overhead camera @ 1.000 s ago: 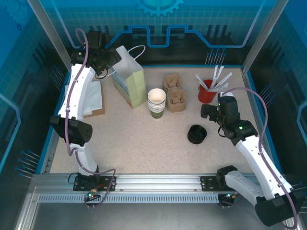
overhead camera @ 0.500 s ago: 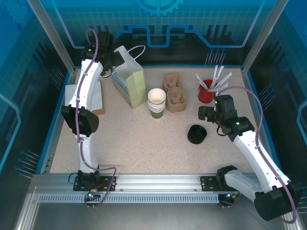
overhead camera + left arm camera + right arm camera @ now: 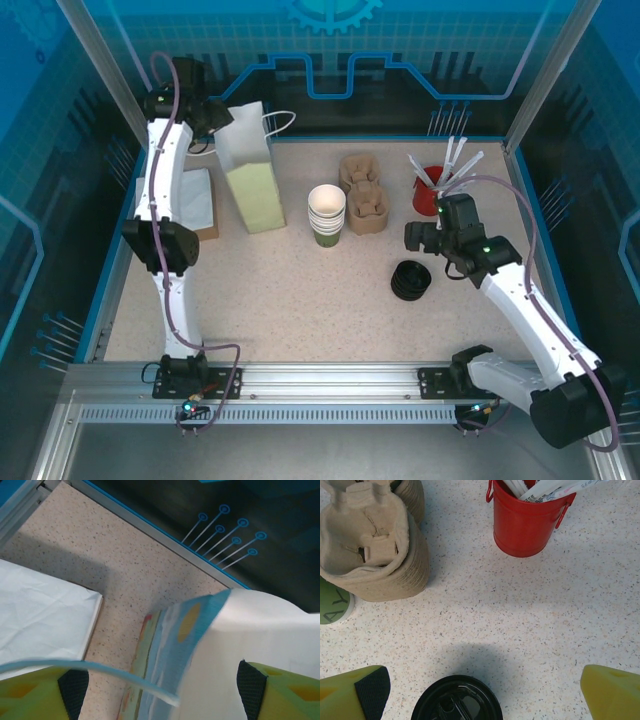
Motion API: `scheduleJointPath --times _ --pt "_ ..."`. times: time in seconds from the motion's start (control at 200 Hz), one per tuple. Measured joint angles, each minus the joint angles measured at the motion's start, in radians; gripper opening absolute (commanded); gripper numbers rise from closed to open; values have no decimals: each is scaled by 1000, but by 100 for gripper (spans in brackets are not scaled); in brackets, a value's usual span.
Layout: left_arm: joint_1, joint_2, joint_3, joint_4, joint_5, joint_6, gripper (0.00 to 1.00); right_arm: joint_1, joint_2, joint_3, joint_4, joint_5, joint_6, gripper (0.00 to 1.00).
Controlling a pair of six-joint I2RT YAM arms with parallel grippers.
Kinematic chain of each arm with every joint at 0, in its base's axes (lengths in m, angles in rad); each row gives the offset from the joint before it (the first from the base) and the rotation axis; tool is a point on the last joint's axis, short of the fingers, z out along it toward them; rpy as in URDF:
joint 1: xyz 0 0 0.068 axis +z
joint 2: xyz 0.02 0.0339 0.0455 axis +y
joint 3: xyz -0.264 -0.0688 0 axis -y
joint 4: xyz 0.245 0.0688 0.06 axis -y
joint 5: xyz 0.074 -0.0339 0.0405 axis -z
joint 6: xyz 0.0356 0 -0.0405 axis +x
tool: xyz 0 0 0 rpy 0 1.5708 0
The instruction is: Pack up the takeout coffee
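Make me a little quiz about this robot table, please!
1. Which arm's gripper is at the paper bag?
2. What sits closest to the right gripper? A paper bag, B black lids, C white cups.
3. True or false: the green coffee cup is inside the paper bag.
Key: 1 left gripper; 2 B; 3 false, the green coffee cup stands outside the bag.
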Motion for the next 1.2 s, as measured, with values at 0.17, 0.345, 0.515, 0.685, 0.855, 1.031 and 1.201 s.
scheduleJointPath --times 0.17,0.345,0.515,0.685,0.855,1.031,1.201 --pt "9 3 5 -4 35 13 83 28 31 19 -6 1 -7 100" --pt "6 3 5 -24 100 22 85 51 56 37 -12 3 -14 100" --pt "1 -9 -13 -34 150 23 87 58 87 69 -20 -8 -14 100" --pt "-5 -51 -33 -33 168 23 87 77 143 116 -26 -48 -6 100" --pt "-5 -100 -35 -28 169 23 88 116 196 149 -26 -76 4 100" --pt "-5 -129 -35 -25 187 24 86 127 251 206 -25 -156 35 99" --pt "-11 -218 -107 -18 220 37 86 129 324 271 4 -303 121 100"
